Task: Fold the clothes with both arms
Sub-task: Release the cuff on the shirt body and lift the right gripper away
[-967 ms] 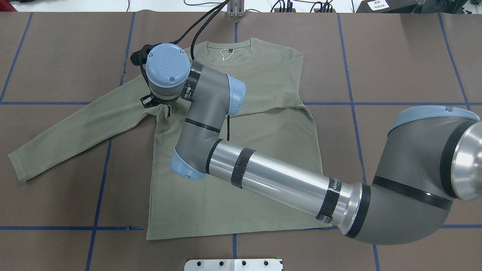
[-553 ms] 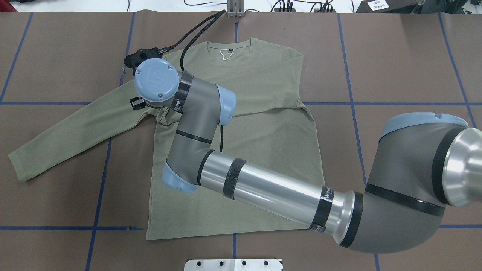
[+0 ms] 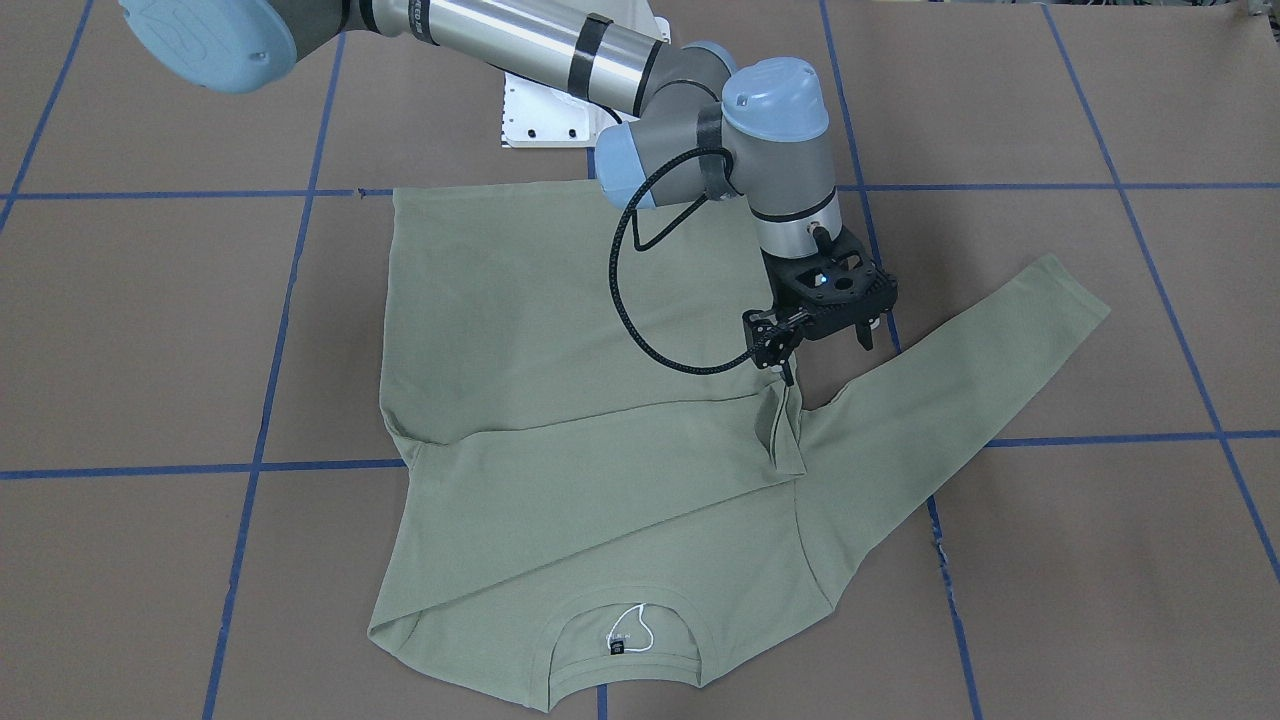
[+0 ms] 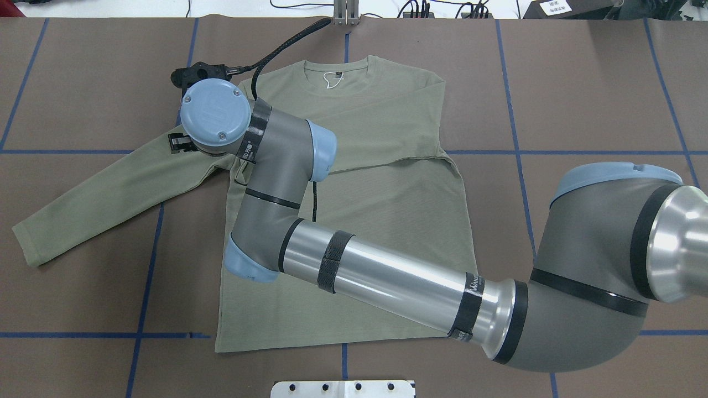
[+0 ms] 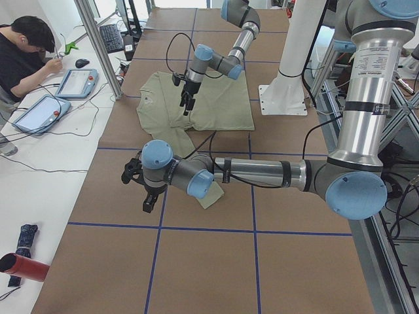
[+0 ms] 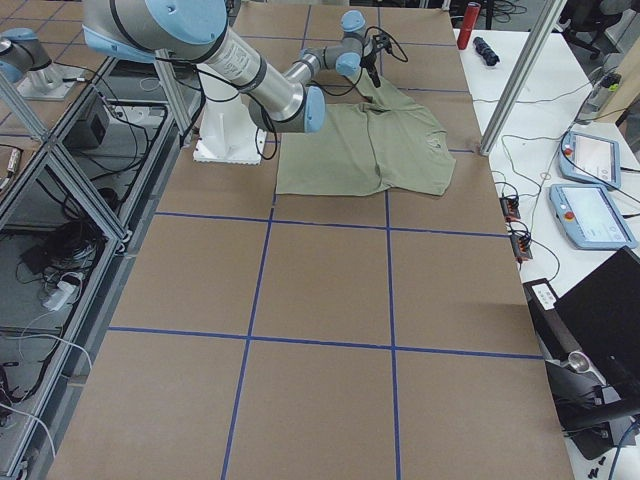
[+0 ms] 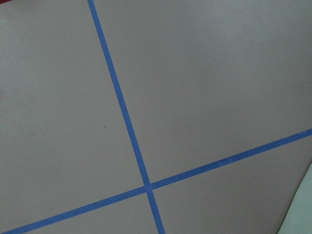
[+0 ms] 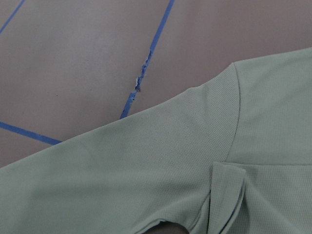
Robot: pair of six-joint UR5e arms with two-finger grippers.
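Since a sec ago the R arm (image 4: 387,282) has swung its wrist off the armpit toward the robot's left. It now hangs over the top of the L sleeve (image 4: 99,193).

Nearest the base, the hem (image 4: 332,331) of the shirt (image 4: 387,232) lies flat on the worktop (image 4: 581,83), so the body's spread ready for folding. Next out, the R sleeve (image 4: 387,127) is already laid across the chest w/ its cuff (image 3: 785,430) ending by the L armpit, prob. why this arm reached across.

R jaws stand wide w/ nothing between them, well above the cloth. They've just let go of the R sleeve and are backing away. The L sleeve is the one part not yet folded; it's stretched out at a slant, easy to pick.

Off to that side the L arm (image 5: 262,173) moves high over bare worktop, clear of the R arm's path. L jaws: can't tell if wide or narrow.

Farthest out, the collar (image 4: 337,69) w/ its white loop (image 4: 332,81) sits near the worktop's far edge.
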